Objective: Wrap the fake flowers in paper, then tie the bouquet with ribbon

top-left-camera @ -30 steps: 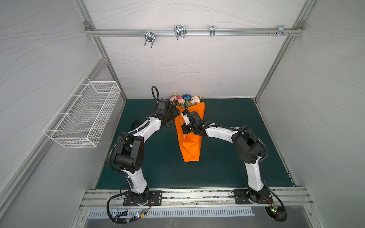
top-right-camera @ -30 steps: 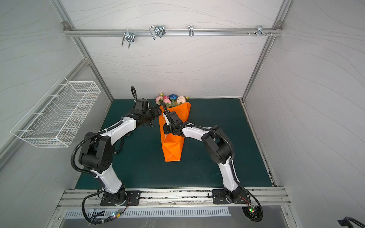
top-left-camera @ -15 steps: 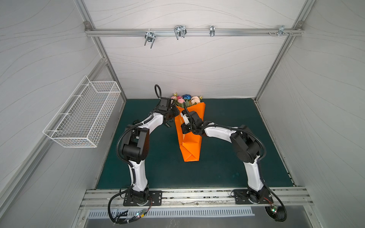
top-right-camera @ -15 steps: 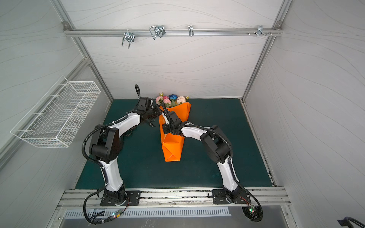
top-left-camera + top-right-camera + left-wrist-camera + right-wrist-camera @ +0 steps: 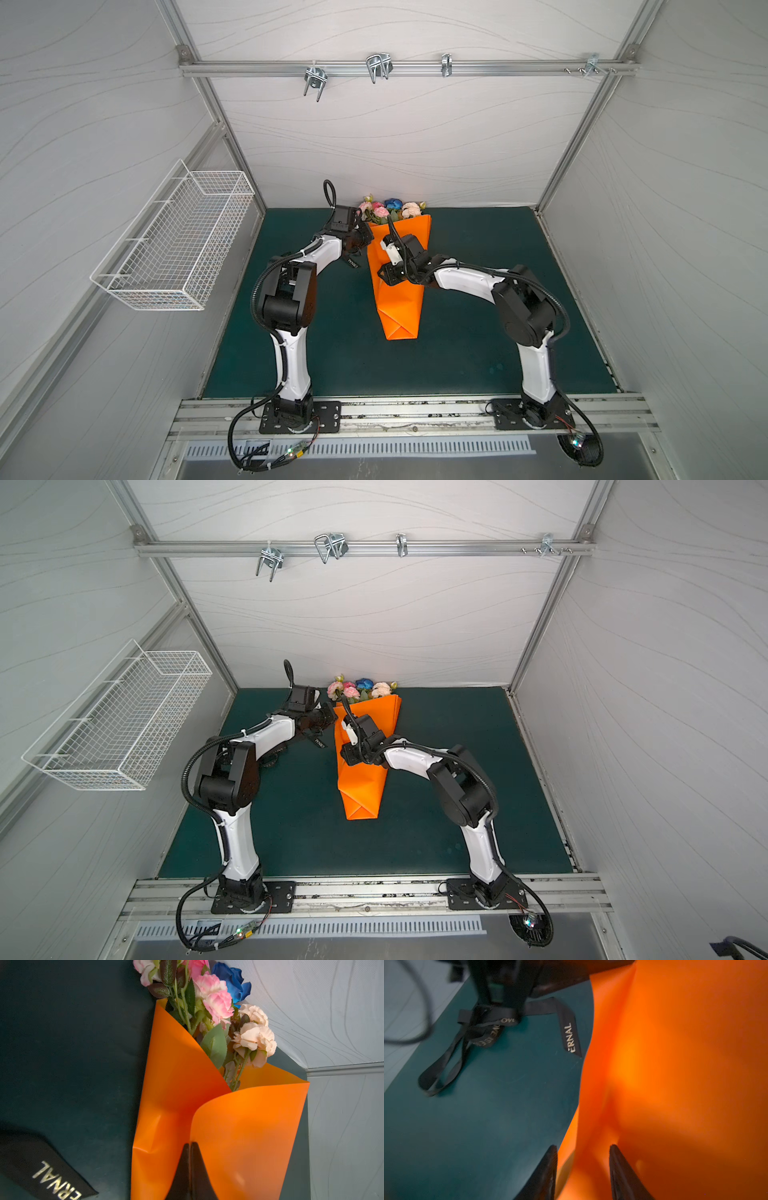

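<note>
White booth, dark green table (image 5: 478, 332). Pink-peach-blue fake flower bouquet (image 5: 218, 1001) in glossy orange paper cone (image 5: 249, 1136): probably light, crushable, slippery, so grab narrow waist. Left end effector (image 5: 190, 1147) pinches cone flap, right end effector (image 5: 583, 1146) jaws apart.

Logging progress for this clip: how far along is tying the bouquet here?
Done: the bouquet of fake flowers sits rolled in the orange paper cone. In hand: the left gripper is shut on the paper's overlapping edge; the right gripper is open at the cone's side. Left: the black ribbon lies loose on the mat beside the cone, not around it, so tying has not begun.
</note>
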Controlling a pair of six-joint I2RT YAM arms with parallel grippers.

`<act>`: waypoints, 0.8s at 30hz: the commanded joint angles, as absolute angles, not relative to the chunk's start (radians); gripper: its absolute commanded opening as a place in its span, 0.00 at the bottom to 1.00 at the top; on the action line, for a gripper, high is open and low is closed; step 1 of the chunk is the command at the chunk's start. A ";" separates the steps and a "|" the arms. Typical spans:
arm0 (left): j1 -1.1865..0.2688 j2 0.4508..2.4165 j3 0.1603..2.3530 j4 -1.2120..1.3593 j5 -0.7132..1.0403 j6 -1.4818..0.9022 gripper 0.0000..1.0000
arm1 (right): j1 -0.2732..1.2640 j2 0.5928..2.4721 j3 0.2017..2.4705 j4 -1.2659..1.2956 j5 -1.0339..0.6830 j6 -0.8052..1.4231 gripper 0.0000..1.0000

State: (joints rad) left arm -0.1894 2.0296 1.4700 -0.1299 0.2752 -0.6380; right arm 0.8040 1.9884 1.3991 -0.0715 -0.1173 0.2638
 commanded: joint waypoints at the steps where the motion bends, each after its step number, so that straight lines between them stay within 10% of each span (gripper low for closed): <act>1: -0.180 2.063 1.514 -0.087 0.282 -0.612 0.00 | 0.808 1.840 1.319 -0.095 -0.198 0.309 0.44; 13: -0.170 2.078 1.482 -0.080 0.267 -0.617 0.00 | 0.811 1.759 1.059 -0.032 -0.342 0.477 0.17; 24: -0.161 2.112 1.475 -0.059 0.271 -0.634 0.00 | 0.826 1.826 1.031 -0.163 -0.294 0.438 0.16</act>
State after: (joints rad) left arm -0.1753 2.0827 1.4631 -0.1005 0.2771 -0.6312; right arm 0.8188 1.7943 1.0412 -0.1059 -0.2943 0.4477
